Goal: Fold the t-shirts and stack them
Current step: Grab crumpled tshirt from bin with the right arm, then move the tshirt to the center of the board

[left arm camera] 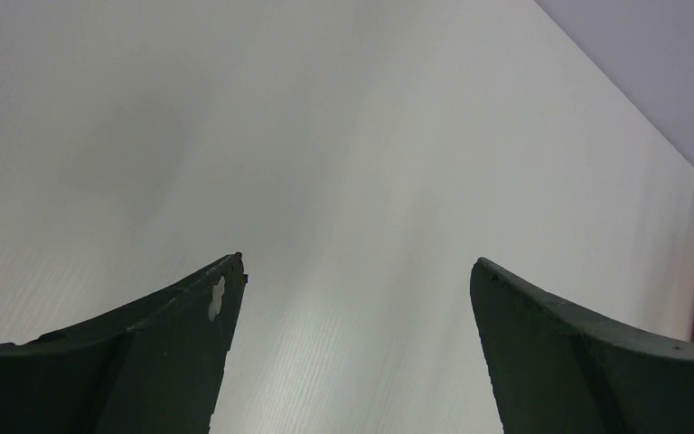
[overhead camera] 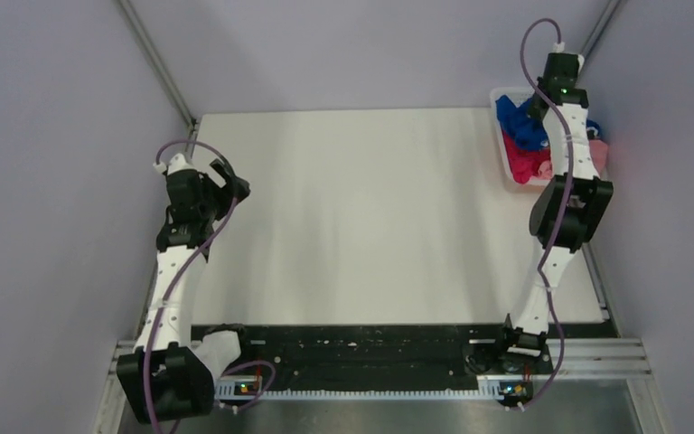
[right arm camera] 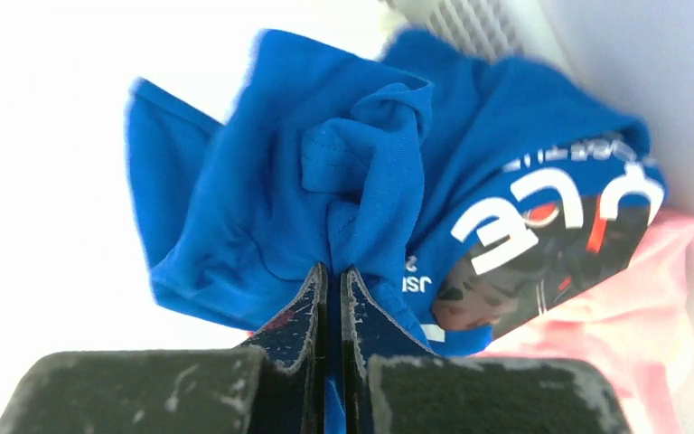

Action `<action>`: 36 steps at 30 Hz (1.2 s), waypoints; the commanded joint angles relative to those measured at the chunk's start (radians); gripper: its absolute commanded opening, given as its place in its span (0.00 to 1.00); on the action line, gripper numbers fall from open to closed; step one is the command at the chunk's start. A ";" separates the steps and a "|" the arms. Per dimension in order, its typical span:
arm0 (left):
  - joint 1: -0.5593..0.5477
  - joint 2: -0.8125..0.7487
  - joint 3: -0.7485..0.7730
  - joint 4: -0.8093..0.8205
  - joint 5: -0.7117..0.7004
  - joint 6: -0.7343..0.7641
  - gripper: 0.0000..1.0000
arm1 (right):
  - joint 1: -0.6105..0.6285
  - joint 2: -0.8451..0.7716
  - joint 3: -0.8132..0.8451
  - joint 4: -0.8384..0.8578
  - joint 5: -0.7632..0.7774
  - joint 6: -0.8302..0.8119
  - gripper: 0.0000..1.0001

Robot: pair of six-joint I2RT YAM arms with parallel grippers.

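The right claw (right arm camera: 332, 271) is pinched tight on a bunched fold of the royal blue cotton t-shirt (right arm camera: 325, 172), its two dark fingers almost meeting with blue cloth between them. White lettering and part of a dark print show on the shirt's right side. The blue shirt sits crumpled in the white plastic lattice basket (overhead camera: 503, 92) at the far right corner of the white desk (overhead camera: 370, 208), above a magenta t-shirt (overhead camera: 522, 165) and beside a pale pink t-shirt (right arm camera: 614, 316). The left claw (left arm camera: 357, 262) hangs over bare desk on the left side, well apart from the basket, its fingers spread wide and holding nothing.
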 commanded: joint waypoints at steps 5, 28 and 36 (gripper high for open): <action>-0.005 -0.139 0.011 0.026 0.022 -0.001 0.99 | 0.083 -0.355 0.087 0.357 -0.354 0.055 0.00; -0.005 -0.269 0.001 -0.113 0.073 -0.087 0.99 | 0.533 -0.769 -0.364 0.640 -0.653 0.270 0.00; -0.005 -0.220 -0.067 -0.142 0.126 -0.118 0.99 | 0.437 -1.015 -1.164 0.613 -0.247 0.305 0.00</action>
